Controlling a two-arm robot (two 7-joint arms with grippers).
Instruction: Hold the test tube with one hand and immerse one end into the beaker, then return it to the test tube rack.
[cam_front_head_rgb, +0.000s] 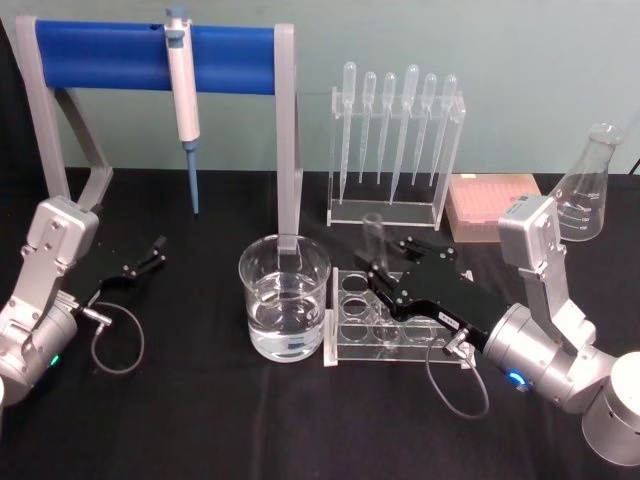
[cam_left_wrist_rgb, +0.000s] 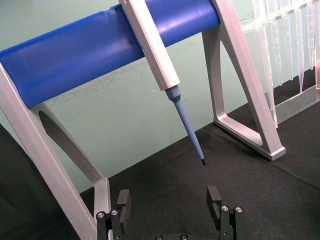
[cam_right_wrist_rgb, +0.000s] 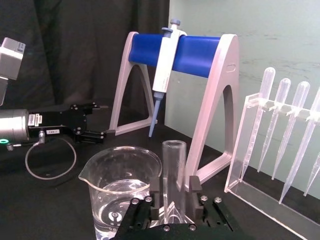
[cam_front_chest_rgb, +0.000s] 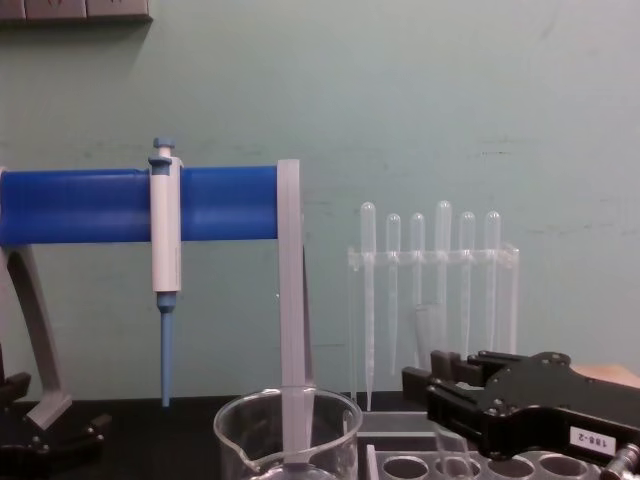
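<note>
A: So, what sits nearest the right gripper (cam_right_wrist_rgb: 170, 192)?
B: Its fingers clamp the upright test tube (cam_right_wrist_rgb: 173, 172) over a clear rack (cam_front_head_rgb: 395, 318); the beaker (cam_right_wrist_rgb: 122, 187) stands just beside them.
A: And farther off?
B: The left gripper (cam_front_head_rgb: 158, 250) rests with fingers apart, well away.

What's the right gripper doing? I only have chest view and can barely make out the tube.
Observer: The right gripper is shut on the tube, which stands upright between its fingers.
Operator: Lifted out yet?
Observer: Doesn't look like it. In the head view the tube's lower end sits down in the rack, right of the beaker.
Operator: Anything in the beaker? I only see its rim.
Observer: Yes, water fills roughly the lower half.
Operator: Left arm?
Observer: The left gripper is open, low over the table at the far left by the stand.
</note>
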